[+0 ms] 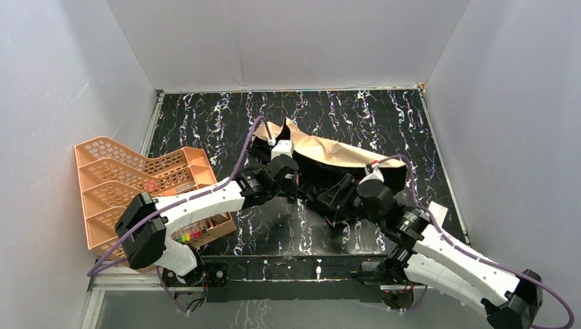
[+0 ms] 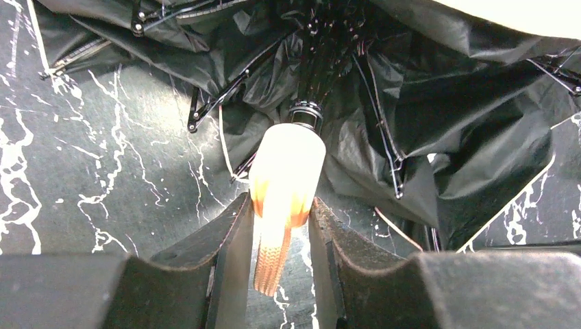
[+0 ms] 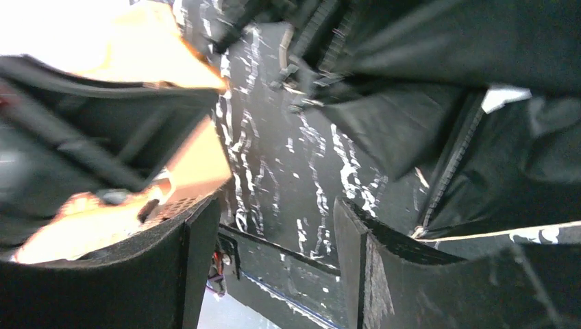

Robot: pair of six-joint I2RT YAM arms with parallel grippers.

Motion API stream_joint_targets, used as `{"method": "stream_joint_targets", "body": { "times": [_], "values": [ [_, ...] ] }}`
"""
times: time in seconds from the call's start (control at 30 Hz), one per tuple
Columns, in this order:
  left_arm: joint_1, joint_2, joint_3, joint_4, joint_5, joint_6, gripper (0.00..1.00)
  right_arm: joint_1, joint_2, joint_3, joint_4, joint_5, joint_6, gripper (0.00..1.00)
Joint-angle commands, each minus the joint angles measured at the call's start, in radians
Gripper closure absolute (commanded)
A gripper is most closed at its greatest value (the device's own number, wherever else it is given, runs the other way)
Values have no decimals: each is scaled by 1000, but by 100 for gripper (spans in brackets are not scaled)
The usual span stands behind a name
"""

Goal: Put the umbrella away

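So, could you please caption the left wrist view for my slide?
Left hand clamps the umbrella's tan handle, black canopy beyond.

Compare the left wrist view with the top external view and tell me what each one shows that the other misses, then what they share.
Left wrist only: the left end effector closed on the tan handle, with the black ribs up close. Top external only: the orange rack, the right arm and the tan outer side of the canopy. Both: the umbrella, its black lining collapsed on the marbled table.
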Motion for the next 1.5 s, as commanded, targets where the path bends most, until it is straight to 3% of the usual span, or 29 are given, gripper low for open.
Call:
{"method": "stream_joint_targets", "body": {
  "times": [0.0, 0.17, 0.27, 0.5, 0.67, 0.83, 1.0, 1.3, 1.37, 1.47],
  "values": [
    [7, 4, -73, 92, 70, 16, 85, -2, -12, 220, -160, 76, -229, 30],
    [7, 57, -94, 218, 146, 59, 83, -3, 27, 367, -205, 53, -342, 31],
    [7, 128, -52, 258, 213, 100, 76, -3, 73, 469, -223, 60, -436, 32],
    [7, 82, -22, 187, 260, 162, 30, -52, 408, 816, -482, 198, -662, 34],
    [10, -140, -45, 46, 217, 177, 23, -320, 506, 850, -426, 95, -800, 33],
    [78, -195, 143, -140, 136, 275, 22, -566, 538, 770, -365, -10, -835, 31],
    [354, 14, 387, -136, 344, 390, 22, -719, 523, 635, -331, -43, -788, 26],
    [580, 660, 1102, -261, 506, 484, 29, -790, 443, 437, -253, -17, -695, 28],
    [591, 750, 1164, -293, 496, 514, 29, -796, 445, 424, -253, 21, -687, 28],
    [593, 794, 1108, -285, 477, 558, 30, -804, 451, 415, -248, 84, -695, 28]
  ]
}}
